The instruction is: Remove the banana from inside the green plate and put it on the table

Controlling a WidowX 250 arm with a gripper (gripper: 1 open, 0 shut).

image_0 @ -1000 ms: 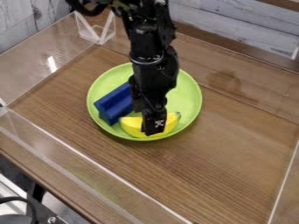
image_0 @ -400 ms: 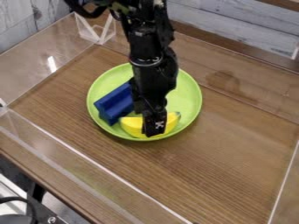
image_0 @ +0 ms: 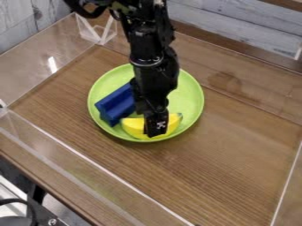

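Note:
The lime-green plate (image_0: pixel 189 95) rests in the middle of the brown wood-grain table (image_0: pixel 224 168). Inside it, at the front, lies the yellow banana (image_0: pixel 172 124), partly covered by the arm. My black gripper (image_0: pixel 151 126) points straight down over the banana, its fingers open and straddling it, low in the plate. Whether the fingers touch the banana is not clear. A blue ridged block (image_0: pixel 115 100) lies in the plate just left of the gripper.
Clear acrylic walls (image_0: pixel 30 132) run along the table's edges. Bare wood surrounds the plate on all sides, widest at the front and right. A clear angular stand (image_0: pixel 97 31) sits at the back left.

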